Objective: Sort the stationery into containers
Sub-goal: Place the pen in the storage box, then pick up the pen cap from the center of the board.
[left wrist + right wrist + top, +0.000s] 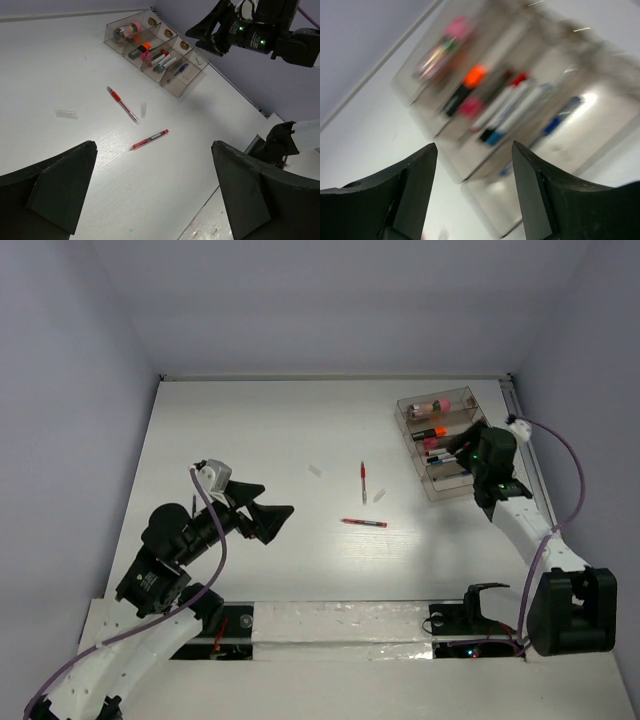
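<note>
**Over the organiser: right gripper spread**

Its fingers stand apart, pinching nothing, close to the table edge at right. Highlighters sit inside. Left of the organiser, red pens and white pieces lie on open tabletop. Farther left, the left gripper is spread wide.

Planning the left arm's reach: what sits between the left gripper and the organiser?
Top view: between left gripper and organiser lie a lengthwise red pen, a crosswise red pen, a white piece and a second white piece.
</note>
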{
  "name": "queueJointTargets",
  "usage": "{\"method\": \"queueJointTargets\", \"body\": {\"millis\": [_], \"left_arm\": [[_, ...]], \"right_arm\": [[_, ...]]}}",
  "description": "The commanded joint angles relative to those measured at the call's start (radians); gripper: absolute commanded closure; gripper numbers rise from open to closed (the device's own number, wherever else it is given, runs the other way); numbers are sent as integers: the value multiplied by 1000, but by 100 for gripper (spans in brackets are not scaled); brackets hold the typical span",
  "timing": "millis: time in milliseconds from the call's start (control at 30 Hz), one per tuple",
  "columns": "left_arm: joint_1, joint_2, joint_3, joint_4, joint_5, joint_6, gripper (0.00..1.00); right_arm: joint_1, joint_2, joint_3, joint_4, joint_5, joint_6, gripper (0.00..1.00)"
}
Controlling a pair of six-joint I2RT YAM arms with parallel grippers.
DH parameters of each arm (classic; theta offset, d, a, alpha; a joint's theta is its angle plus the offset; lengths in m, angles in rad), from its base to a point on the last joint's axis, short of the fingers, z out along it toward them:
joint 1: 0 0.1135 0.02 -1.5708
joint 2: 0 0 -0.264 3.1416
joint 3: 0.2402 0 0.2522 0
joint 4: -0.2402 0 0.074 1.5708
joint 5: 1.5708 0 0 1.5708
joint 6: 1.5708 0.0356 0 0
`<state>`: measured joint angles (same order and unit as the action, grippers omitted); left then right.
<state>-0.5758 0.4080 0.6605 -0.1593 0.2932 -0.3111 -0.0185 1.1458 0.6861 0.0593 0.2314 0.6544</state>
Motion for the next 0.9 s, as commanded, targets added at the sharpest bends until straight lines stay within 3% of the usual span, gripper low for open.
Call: {"method": "queueJointTargets", "body": {"millis": [0, 200, 433, 667, 867], "left_arm": [[2, 29, 2, 30, -22, 15, 1], [2, 110, 27, 38, -39, 33, 1], [2, 228, 89, 79, -40, 10, 1], [2, 261, 169, 69, -133, 15, 1], [2, 197, 274, 46, -282, 61, 1]], "right_arm": [[185, 23, 113, -84, -52, -140, 36], [382, 155, 187, -130, -130, -202, 45], [520, 392, 346, -249, -132, -277, 46], [563, 545, 444, -242, -129, -299, 47], [563, 615, 483, -243, -89, -317, 46]]}}
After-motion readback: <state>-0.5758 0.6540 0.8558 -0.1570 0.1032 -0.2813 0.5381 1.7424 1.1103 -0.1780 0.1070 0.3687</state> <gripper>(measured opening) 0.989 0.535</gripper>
